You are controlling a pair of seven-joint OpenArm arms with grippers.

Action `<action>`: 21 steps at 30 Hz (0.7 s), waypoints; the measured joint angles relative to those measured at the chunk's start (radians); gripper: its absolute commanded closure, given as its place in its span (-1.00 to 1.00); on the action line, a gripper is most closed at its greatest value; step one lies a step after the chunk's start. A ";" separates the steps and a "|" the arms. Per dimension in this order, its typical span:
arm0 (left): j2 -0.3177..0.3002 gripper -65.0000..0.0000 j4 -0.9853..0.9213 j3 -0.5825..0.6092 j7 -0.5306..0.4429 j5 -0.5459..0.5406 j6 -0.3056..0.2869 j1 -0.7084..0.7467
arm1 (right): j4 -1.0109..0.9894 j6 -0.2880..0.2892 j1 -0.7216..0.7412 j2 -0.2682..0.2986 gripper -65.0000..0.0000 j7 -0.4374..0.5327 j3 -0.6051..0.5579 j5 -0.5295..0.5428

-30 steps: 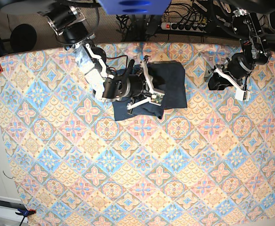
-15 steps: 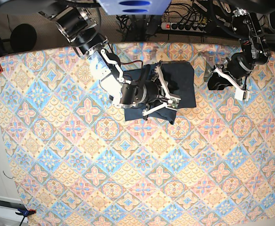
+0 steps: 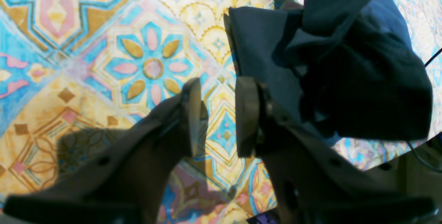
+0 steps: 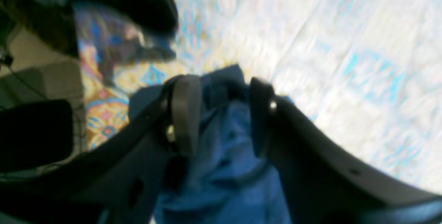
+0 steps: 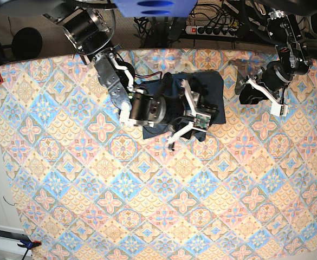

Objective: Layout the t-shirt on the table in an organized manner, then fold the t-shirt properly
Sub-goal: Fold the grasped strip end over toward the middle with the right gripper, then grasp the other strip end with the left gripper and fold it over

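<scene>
Now the t-shirt (image 5: 208, 91) lies bunched at the table's (image 5: 147, 206) far edge, cables and a power strip (image 5: 215, 30) beyond. Right gripper (image 5: 181, 116) spread apart over it, gripping nothing; left gripper (image 3: 218, 113) narrowly parted above bare patterned cloth.

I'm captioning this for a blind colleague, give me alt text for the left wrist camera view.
The left gripper hangs over the patterned table, jaws slightly apart with nothing between them. Just beyond it lies the dark navy t-shirt, bunched in folds, with another dark arm reaching over its far edge.
</scene>
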 measured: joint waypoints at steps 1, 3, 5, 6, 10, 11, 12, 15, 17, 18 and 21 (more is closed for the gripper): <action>0.000 0.50 0.000 0.000 0.000 0.002 0.000 0.000 | 0.016 0.000 -0.014 0.017 0.28 -0.002 0.024 -0.001; 0.000 0.50 -0.001 0.000 0.000 0.003 0.000 0.000 | 0.024 0.000 -0.041 0.045 0.28 -0.020 0.075 -0.018; 0.001 0.50 -0.016 0.000 -0.001 -0.001 0.000 -0.001 | 0.016 -0.008 -0.047 0.047 0.32 -0.037 0.117 -0.031; 0.003 0.50 -0.022 0.000 0.000 0.000 0.000 -0.001 | 0.007 -0.007 -0.042 0.046 0.37 -0.019 0.130 -0.023; 0.000 0.50 -0.027 0.001 0.000 0.000 0.000 -0.001 | -0.099 -0.006 -0.037 0.033 0.60 -0.009 0.169 -0.011; -0.001 0.51 -0.027 0.013 -0.005 0.001 0.002 -0.001 | -0.120 -0.006 -0.042 0.035 0.65 -0.009 0.170 -0.018; -0.003 0.51 -0.027 0.026 -0.006 0.003 0.003 -0.001 | -0.139 -0.006 -0.045 0.044 0.70 -0.005 0.169 -0.022; 0.003 0.51 -0.027 0.062 -0.004 -0.004 0.000 0.000 | -0.192 -0.007 -0.041 0.040 0.75 0.049 0.169 -0.023; -0.004 0.50 -0.027 0.108 -0.006 -0.003 0.002 -0.001 | -0.227 -0.007 -0.036 0.035 0.75 0.065 0.167 -0.016; -0.011 0.50 -0.026 0.137 -0.006 -0.003 0.003 -0.001 | -0.240 -0.007 -0.037 0.035 0.75 0.068 0.166 -0.011; -0.008 0.49 -0.007 0.203 0.001 -0.003 0.003 0.004 | -0.249 -0.007 -0.044 0.038 0.75 0.058 0.166 -0.019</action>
